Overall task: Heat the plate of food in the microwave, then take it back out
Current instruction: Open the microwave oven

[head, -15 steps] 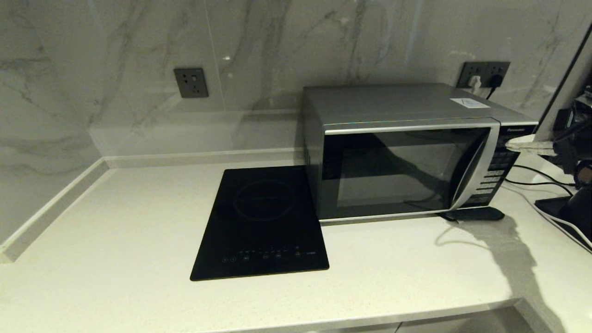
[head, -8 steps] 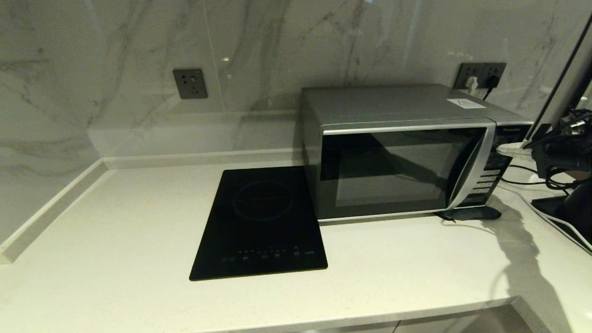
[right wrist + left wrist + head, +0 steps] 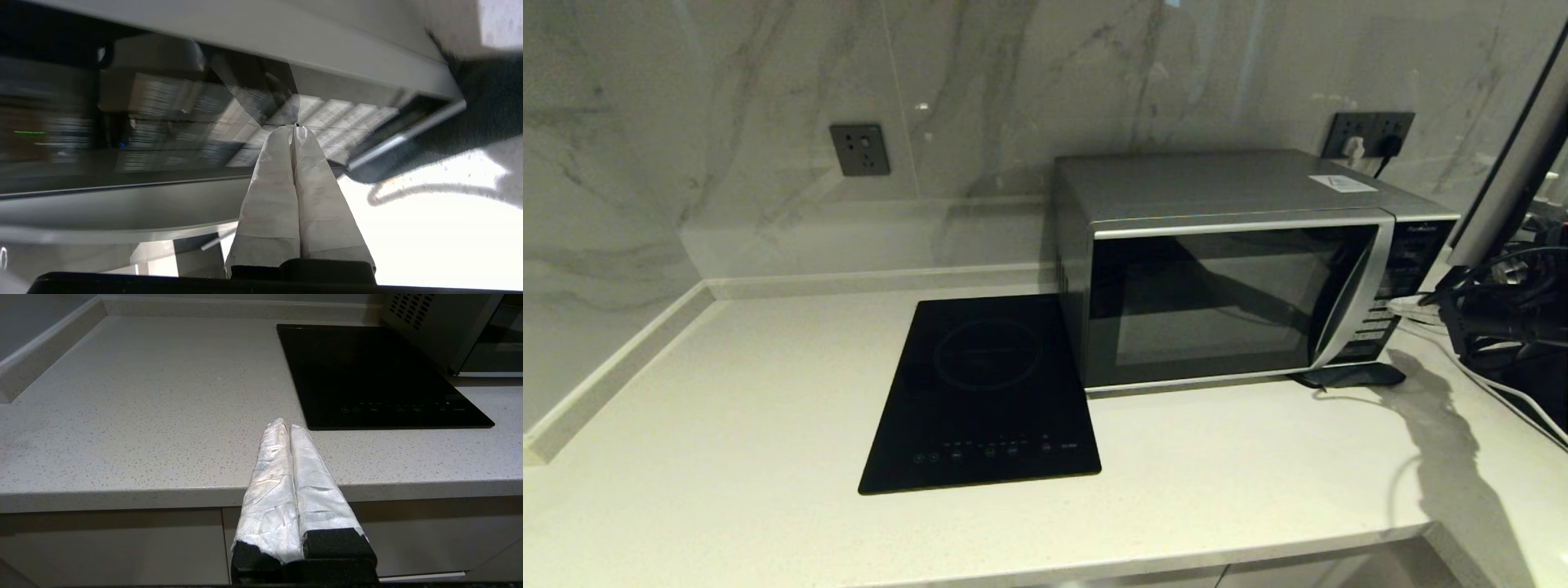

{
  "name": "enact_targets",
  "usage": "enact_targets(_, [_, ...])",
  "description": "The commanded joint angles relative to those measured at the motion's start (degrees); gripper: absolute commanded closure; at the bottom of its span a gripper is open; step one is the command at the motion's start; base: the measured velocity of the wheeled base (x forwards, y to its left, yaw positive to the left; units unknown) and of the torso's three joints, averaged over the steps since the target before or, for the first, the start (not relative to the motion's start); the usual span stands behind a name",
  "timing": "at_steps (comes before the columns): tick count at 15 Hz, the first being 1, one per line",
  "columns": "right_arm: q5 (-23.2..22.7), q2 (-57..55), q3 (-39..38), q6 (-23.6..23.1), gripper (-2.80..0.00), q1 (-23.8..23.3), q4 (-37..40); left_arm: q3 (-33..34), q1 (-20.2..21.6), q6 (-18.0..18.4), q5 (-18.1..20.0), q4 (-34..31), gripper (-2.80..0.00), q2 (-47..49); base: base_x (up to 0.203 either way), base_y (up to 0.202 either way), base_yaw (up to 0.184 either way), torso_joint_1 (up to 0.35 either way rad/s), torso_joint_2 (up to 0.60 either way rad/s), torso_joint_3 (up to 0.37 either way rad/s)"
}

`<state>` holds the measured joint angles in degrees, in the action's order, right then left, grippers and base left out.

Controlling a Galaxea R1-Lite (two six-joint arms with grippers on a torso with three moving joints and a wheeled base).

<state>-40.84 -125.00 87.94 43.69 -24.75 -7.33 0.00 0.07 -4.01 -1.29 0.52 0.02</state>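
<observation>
The silver-grey microwave (image 3: 1225, 302) stands at the back right of the counter with its dark glass door closed. The plate of food is out of view in every frame. My right gripper (image 3: 1396, 306) is shut with nothing in it, and its white-wrapped fingertips sit at the lower part of the black button panel (image 3: 1392, 298). In the right wrist view the gripper (image 3: 295, 127) points at the blurred buttons (image 3: 339, 118). My left gripper (image 3: 284, 425) is parked in front of the counter's front edge, shut and holding nothing.
A flat black glass hob (image 3: 984, 392) lies left of the microwave. A dark flat object (image 3: 1356, 377) lies under the microwave's front right corner. Cables (image 3: 1494, 388) and dark gear crowd the right edge. Wall sockets (image 3: 859, 149) sit on the marble wall.
My right gripper has moved down the button panel, from near its top to its lower part. The microwave door stays closed and the left arm has not moved.
</observation>
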Motion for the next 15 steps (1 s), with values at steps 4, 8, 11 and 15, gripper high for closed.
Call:
enact_targets(4, [-0.38, 0.57, -4.44, -0.27, 0.00, -1.59, 0.06, 0.00, 0.01, -0.03, -0.03, 0.00, 0.00, 0.06, 0.000, 0.000, 0.000, 0.000, 0.00, 0.000])
enact_targets(8, [-0.29, -2.12, -4.27, -1.06, 0.00, -2.40, 0.03, 0.00, 0.01, -0.03, -0.03, 0.00, 0.00, 0.06, 0.000, 0.000, 0.000, 0.000, 0.00, 0.000])
enact_targets(11, [-0.29, -3.62, -4.00, -1.06, 0.00, -3.24, 0.03, 0.00, 0.01, -0.03, -0.03, 0.00, 0.00, 0.06, 0.000, 0.000, 0.000, 0.000, 0.00, 0.000])
enact_targets(15, [-0.29, -5.03, -3.74, -1.06, 0.00, -3.55, 0.03, 0.00, 0.01, -0.03, -0.03, 0.00, 0.00, 0.06, 0.000, 0.000, 0.000, 0.000, 0.00, 0.000])
